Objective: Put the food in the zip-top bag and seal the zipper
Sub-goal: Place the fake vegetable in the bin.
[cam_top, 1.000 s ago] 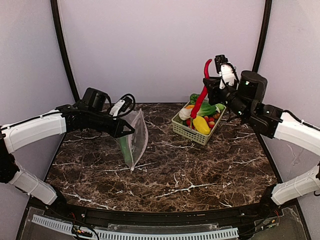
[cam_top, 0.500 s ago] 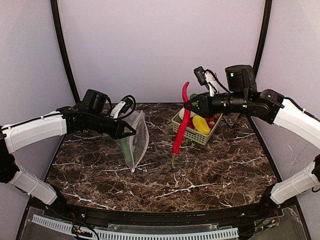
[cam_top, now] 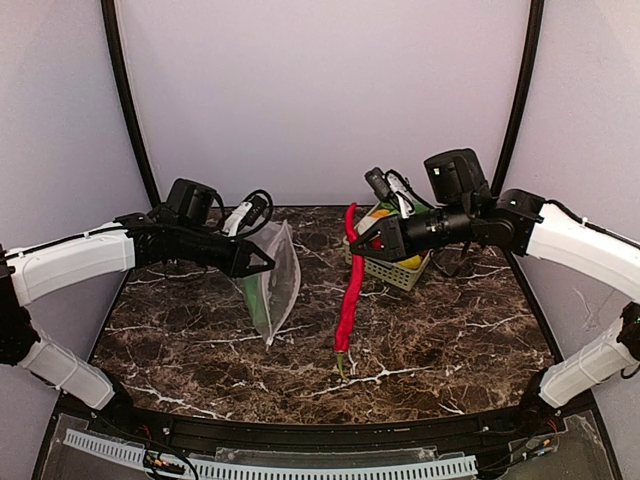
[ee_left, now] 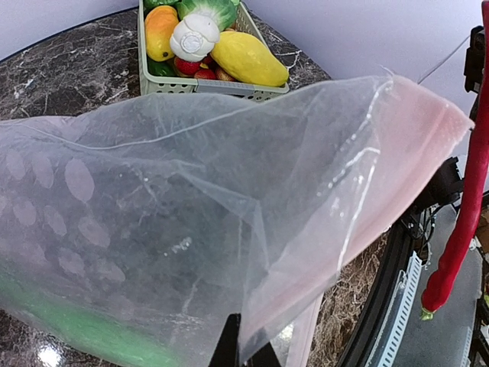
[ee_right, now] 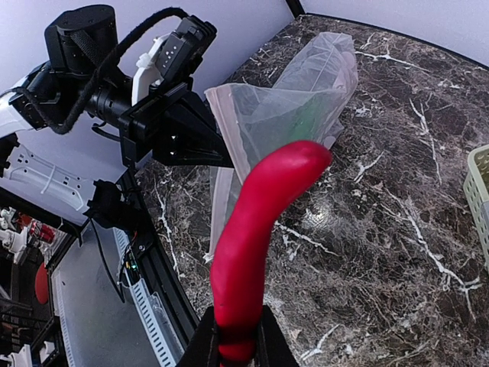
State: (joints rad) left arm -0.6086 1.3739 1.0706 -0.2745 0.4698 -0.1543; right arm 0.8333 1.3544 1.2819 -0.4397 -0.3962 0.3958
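Left gripper [cam_top: 262, 262] jaws pinch the zip-top bag [cam_top: 275, 285] by its upper edge, and the bag hangs down toward the table [cam_top: 430, 340]. Right gripper [cam_top: 360, 243] jaws clamp the red chili [cam_top: 346, 300], which dangles over bare tabletop, clear of the bag.

- Chili [cam_top: 348, 290]: long, red, hanging near-vertical mid-air at centre frame, green stem down.
- Bag [cam_top: 272, 282]: clear, dotted, upright left of centre, something green inside; pink zipper [ee_left: 412, 153] along its edge.
- Other food [ee_left: 248, 60]: heaped, top of left wrist view.

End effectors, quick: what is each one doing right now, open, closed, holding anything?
Left end effector: closed on the zip-top bag.
Right end effector: closed on the red chili, which hangs down from it.
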